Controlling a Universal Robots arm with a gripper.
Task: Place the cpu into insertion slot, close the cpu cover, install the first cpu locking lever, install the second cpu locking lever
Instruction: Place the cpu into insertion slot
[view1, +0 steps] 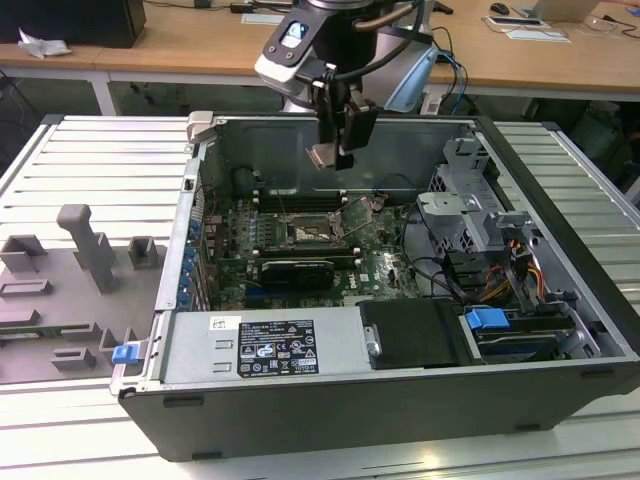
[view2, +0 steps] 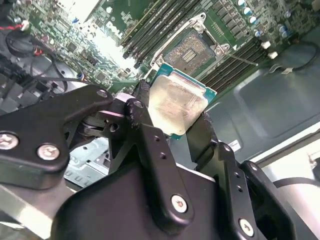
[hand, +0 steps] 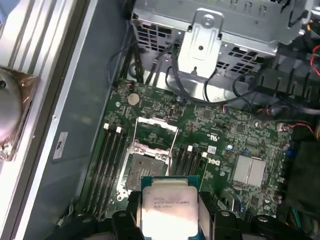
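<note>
My gripper (view1: 336, 152) hangs over the open computer case, shut on the cpu (view1: 324, 156), a small square chip with a silvery-beige top. In both wrist views the cpu (view2: 177, 102) (hand: 167, 202) sits clamped by its edges between the two black fingers (view2: 143, 112) (hand: 131, 212). Below it on the green board lies the insertion slot (view1: 317, 231) (view2: 193, 49) (hand: 144, 167), a dark square socket with a metal rim, uncovered. The cpu cover (view1: 361, 212) (hand: 156, 134) stands flipped open at the slot's side. The chip is well above the slot, not touching it.
Black memory slots (hand: 111, 160) flank the socket on both sides. A grey drive cage (view1: 470, 205) with cables fills the case at the exterior view's right, and a labelled metal box (view1: 265, 345) lies along the near wall. A grey fixture (view1: 85, 250) stands outside the case on the table.
</note>
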